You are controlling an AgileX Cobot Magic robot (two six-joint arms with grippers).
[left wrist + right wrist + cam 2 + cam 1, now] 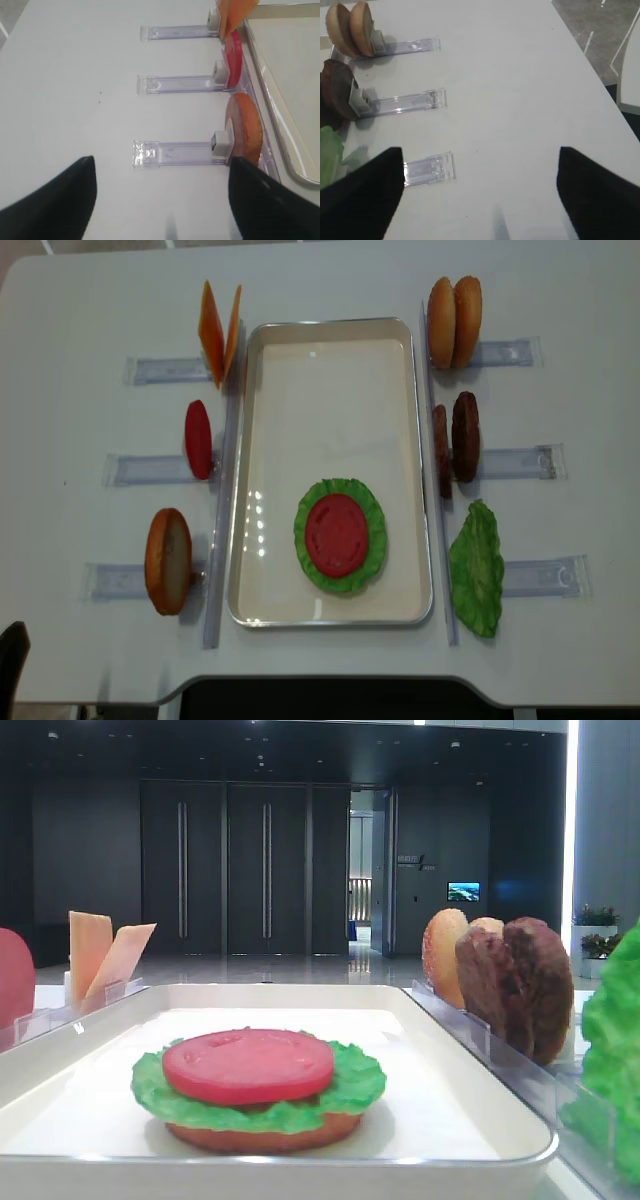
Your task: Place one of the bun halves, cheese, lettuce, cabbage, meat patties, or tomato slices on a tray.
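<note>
White tray (330,350) lay in the middle of the table (320,270), and on it stood one stack: a bun half (262,1132) at the bottom, one lettuce leaf (372,540) on it, and one tomato slice (337,534) on top.

Left of the tray, three clear holders (155,370) kept two cheese slices (218,333), one more tomato slice (198,439) and one more bun half (167,560), all standing on edge.

Right of the tray, three more holders kept two bun halves (454,321), two patties (455,443) and one second lettuce leaf (477,568).

Left gripper (162,200) had its jaws spread wide over bare table left of the tray, pinching nothing. Right gripper (480,192) also was spread and empty, right of the tray.
</note>
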